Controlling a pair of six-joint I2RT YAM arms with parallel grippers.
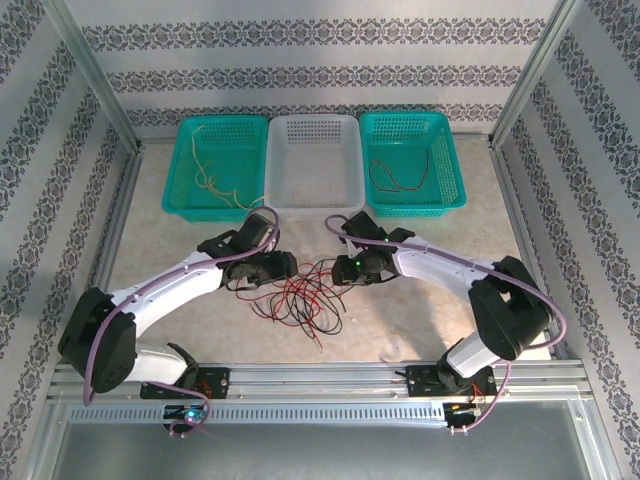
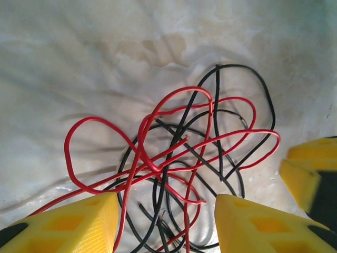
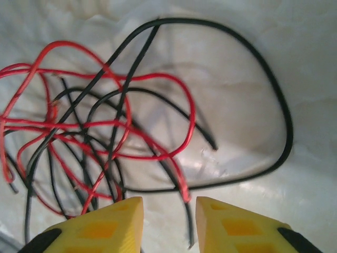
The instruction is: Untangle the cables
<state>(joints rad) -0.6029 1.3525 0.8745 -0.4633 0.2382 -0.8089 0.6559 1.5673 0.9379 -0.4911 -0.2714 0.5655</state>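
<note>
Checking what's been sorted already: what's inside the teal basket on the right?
A black cable lies in a loose curve on the floor of the right teal basket. Nothing covers it; its ends are too thin to trace.

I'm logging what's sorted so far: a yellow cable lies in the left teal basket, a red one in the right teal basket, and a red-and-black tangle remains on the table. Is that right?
Not quite. The top external view shows that the right teal basket holds a black cable, not a red one. The rest is as you say.
</note>
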